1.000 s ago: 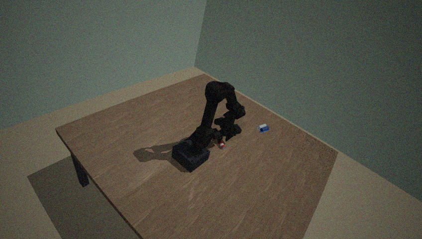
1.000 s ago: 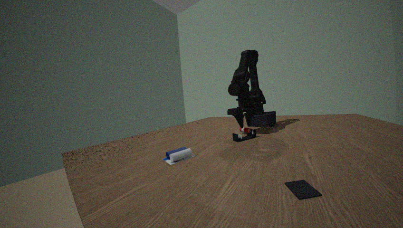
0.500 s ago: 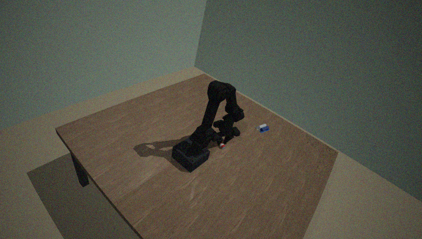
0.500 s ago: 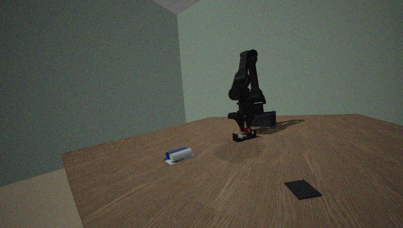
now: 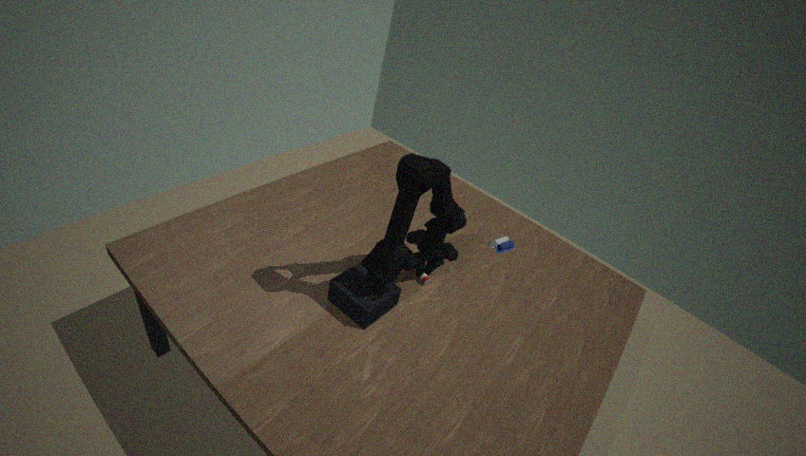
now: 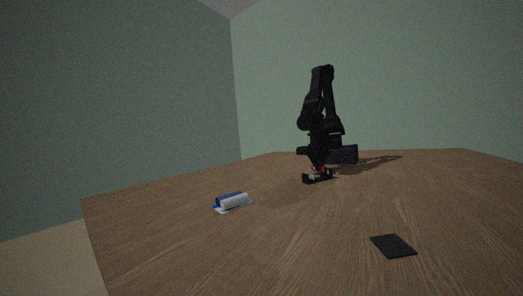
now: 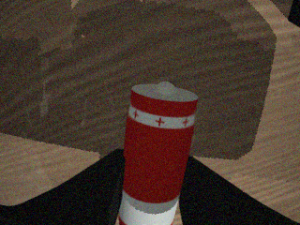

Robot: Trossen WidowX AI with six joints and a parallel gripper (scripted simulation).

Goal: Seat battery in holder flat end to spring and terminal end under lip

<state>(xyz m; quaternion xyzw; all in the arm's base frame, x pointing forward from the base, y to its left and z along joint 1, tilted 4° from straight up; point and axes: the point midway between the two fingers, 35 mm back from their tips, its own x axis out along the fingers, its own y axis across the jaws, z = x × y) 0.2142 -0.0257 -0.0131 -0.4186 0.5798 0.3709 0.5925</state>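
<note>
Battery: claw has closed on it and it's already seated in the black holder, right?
Half right. The claw is shut on the battery, but the wrist view shows it over bare table, not seated. In the exterior view the holder sits just in front of it.
</note>
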